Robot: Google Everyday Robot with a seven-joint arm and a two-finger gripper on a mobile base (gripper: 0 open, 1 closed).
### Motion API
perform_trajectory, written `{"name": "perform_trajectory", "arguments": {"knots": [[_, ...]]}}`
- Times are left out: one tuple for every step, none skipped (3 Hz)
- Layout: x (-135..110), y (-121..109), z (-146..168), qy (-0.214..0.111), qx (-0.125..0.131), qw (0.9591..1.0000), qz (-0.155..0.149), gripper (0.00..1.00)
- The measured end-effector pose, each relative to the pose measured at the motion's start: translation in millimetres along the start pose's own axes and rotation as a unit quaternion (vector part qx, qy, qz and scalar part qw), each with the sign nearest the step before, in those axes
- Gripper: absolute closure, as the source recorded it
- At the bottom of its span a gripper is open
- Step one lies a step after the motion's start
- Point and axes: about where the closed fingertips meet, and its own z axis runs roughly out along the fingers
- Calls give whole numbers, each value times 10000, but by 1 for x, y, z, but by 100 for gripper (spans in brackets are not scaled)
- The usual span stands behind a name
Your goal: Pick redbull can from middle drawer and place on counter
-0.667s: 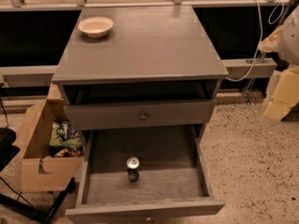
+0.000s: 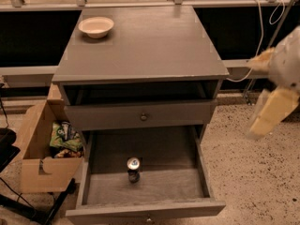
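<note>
The redbull can [image 2: 133, 168] stands upright at 6 o'clock in the pulled-out middle drawer [image 2: 161, 185], exposed for reaching; our hand [image 2: 272, 111] hangs at 3 o'clock, and it is open and empty.

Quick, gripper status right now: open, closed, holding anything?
Gripper: open, holding nothing; it hangs right of the cabinet, apart from the can standing in the open drawer.
</note>
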Motion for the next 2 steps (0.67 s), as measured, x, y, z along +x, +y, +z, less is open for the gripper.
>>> {"name": "perform_trajectory", "arguments": {"knots": [[15, 31, 76, -873, -412, 9953, 19, 0], [2, 44, 153, -2016, -574, 9778, 67, 0]]}}
